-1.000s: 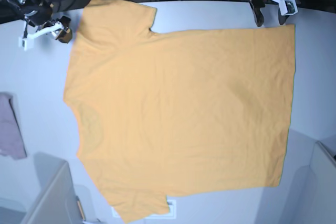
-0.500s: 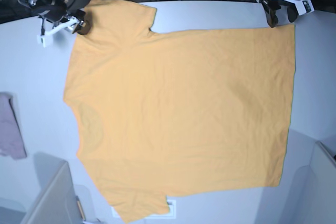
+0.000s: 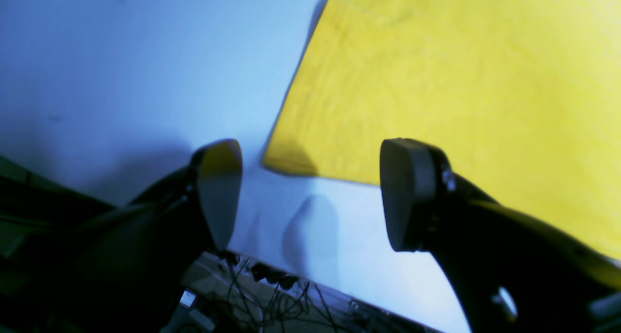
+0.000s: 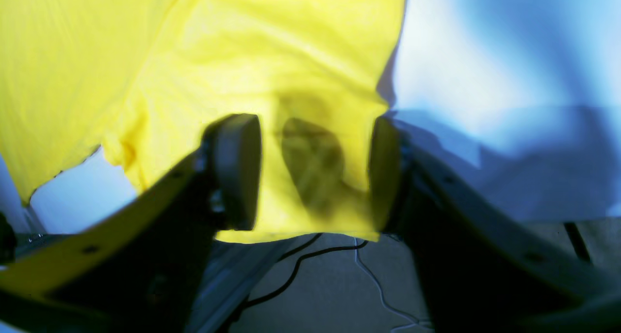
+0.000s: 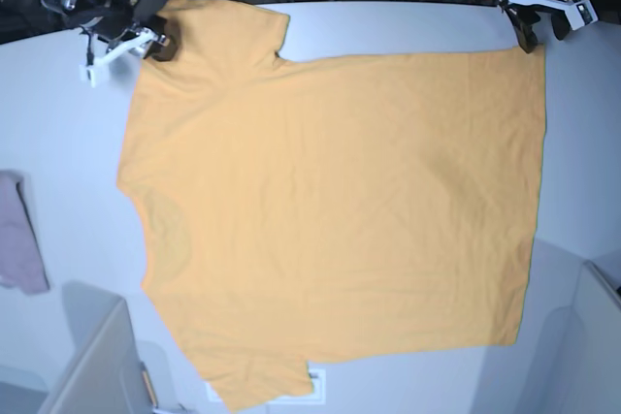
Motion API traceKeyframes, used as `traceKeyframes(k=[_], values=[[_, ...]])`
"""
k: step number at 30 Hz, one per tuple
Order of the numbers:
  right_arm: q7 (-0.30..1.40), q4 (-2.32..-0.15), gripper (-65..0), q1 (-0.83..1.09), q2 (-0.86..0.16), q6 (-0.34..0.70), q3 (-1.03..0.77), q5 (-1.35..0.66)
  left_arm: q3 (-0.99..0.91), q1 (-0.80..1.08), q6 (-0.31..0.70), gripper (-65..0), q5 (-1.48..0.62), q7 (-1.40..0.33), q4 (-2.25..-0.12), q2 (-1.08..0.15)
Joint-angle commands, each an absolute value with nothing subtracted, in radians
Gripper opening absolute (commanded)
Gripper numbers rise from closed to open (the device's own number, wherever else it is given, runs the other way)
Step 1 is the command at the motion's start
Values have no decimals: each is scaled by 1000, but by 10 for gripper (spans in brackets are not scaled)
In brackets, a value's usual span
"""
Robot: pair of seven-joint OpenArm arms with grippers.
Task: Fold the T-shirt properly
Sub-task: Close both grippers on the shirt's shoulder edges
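Reaching for the far edge of the T-shirt (image 5: 330, 210) is the step in hand: the garment lies spread flat on the table (image 5: 68, 123), no fold made, and both arms are at its back corners.

Going left to right in the base view, the right gripper (image 5: 160, 44) comes first, at the far sleeve. Its wrist view shows the sleeve hem lying between the 2 jaws, with cloth running from the inner face of one to the inner face of the other. A clear gap stands between the jaws, so they straddle the sleeve rather than pinch it; whether either pad touches the fabric I cannot tell through the blur.

Further right, the left gripper (image 5: 529, 31) sits at the far hem corner. In its wrist view the jaws stand wide apart and hold nothing; the shirt corner lies just ahead of the gap between them, with bare table below.

The next move, as I judge it, calls for the right jaws to clench on the sleeve hem, and for the left jaws to advance until the corner sits between them, then clench. Only with both grips sure should the edge be lifted and carried over.
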State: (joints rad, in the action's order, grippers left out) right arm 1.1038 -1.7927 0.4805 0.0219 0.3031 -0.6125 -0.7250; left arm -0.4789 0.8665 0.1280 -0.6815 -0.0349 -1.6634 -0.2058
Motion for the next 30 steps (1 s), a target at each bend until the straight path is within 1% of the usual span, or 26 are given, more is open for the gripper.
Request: traceKeyframes(k=[1, 2, 3, 4, 12, 14, 17, 21, 23, 27, 30], values=[[1113, -1801, -452, 487, 19, 305, -611, -727, -489, 875, 128, -222, -684, -12, -1658, -216], [1115, -1801, -516, 487, 19, 305, -611, -727, -489, 874, 128, -222, -684, -12, -1646, -214], [1118, -1801, -597, 484, 19, 305, -611, -727, -489, 868, 128, -222, -684, -12, -1636, -214], [1122, -1801, -650, 483, 19, 305, -611, -727, -489, 862, 128, -222, -684, -12, -1627, -214], [1122, -1762, -650, 481, 18, 303, -613, -727, -492, 852, 128, -224, -690, -12, -1598, -214], [1122, -1748, -650, 481, 18, 303, -613, -727, -492, 852, 128, -224, -737, -12, -1598, -219], [1121, -1738, -650, 481, 16, 303, -613, -727, -490, 862, 128, -224, -865, -22, -1598, -239], [1121, -1738, -650, 481, 16, 303, -613, -727, -496, 858, 128, -224, -967, -174, -1604, -298], [1121, -1738, -650, 481, 16, 303, -613, -727, -533, 854, 128, -224, -1010, -243, -1604, -303], [1118, -1738, -650, 481, 15, 303, -613, -727, -588, 809, 130, -224, -1020, -343, -1598, -302], [1116, -1738, -650, 481, 16, 303, -613, -727, -588, 779, 139, -224, -1018, -397, -1595, -303]])
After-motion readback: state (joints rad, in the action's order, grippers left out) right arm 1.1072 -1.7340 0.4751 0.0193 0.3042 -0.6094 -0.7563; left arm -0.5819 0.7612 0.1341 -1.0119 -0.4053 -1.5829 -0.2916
